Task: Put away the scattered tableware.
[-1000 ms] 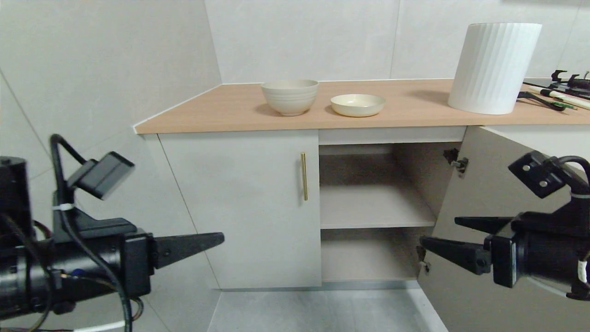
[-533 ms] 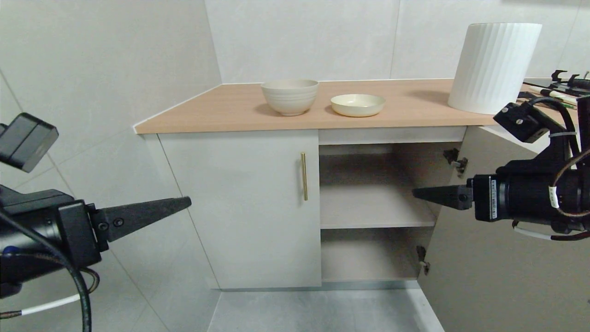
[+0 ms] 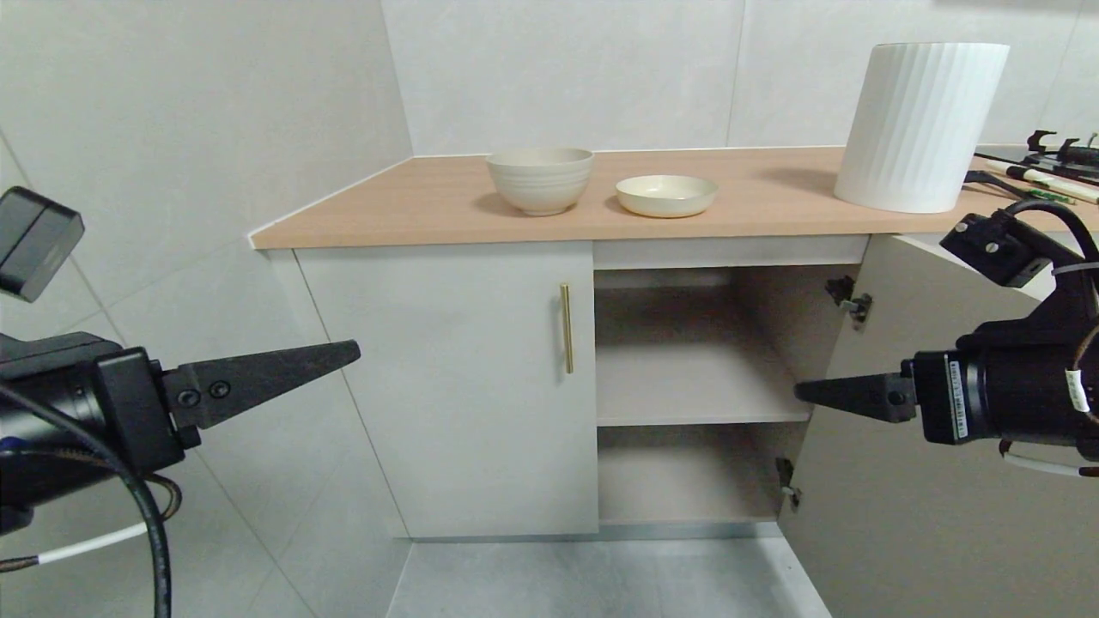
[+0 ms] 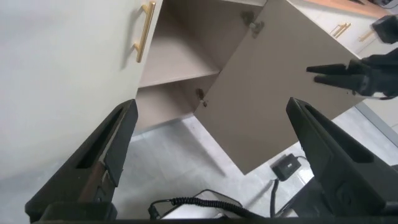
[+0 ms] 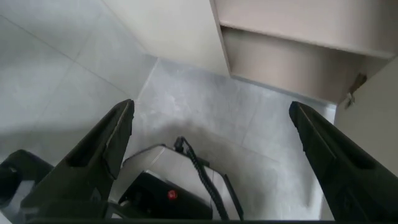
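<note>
The left claw (image 4: 211, 104) spreads its fingers (image 4: 112, 155) wide, empty. Ahead between them stands the open cabinet door (image 4: 273, 99), with the shelf (image 4: 177, 59) behind it; the right claw (image 4: 316, 74) shows farther off, past the door's edge.

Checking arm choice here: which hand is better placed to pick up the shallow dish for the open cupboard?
Probably right: the right hand, open, sits by the open cupboard, nearer the dish; the left hand faces the closed door.
</note>
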Controlling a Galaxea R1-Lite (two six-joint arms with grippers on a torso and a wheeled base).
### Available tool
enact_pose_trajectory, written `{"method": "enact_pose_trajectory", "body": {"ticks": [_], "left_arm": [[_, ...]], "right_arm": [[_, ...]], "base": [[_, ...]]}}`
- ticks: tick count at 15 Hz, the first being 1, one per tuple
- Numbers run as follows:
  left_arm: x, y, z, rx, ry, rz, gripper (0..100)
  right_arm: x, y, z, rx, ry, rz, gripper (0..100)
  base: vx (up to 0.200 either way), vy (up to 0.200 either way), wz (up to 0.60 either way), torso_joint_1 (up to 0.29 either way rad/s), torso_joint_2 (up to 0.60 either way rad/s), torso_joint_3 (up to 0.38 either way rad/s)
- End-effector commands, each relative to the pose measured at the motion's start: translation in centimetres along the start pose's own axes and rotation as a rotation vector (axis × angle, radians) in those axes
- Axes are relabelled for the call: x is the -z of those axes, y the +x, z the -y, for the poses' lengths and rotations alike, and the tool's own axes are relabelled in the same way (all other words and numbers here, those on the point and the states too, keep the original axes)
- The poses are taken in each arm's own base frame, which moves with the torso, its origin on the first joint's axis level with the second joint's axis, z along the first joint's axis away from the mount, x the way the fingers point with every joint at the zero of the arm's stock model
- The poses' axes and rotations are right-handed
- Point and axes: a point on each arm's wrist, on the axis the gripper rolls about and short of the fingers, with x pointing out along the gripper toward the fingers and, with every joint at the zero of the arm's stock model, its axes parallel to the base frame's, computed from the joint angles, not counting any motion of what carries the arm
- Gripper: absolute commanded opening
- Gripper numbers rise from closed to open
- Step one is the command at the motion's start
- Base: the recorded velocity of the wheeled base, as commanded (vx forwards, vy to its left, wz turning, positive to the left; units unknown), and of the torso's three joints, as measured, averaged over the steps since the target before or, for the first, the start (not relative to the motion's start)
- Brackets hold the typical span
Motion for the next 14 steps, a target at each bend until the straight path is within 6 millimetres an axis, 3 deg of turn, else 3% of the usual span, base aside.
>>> {"method": "enact_pose_trajectory", "body": {"ticks": [1,3,14], "left_arm": [[-0.08,0.08,-0.01,0.001,0.001,0.003,100],[-0.06,0.13,-0.04,0.001,0.001,0.003,100],[0.01,0.43,-0.22,-0.001,-0.005,-0.007,100]], "right_arm": [[-0.22,-0.38,-0.09,-0.004,-0.002,0.017,100],[-0.16,-0.21,-0.06,-0.003,-0.001,0.011,100],[0.26,-0.16,0.06,-0.009,0.013,0.0,100]], "base": [[0.0,0.0,0.0,0.0,0.0,0.0],[0.0,0.0,0.0,0.0,0.0,0.0],[0.2,0.0,0.0,0.002,0.0,0.002]]}}
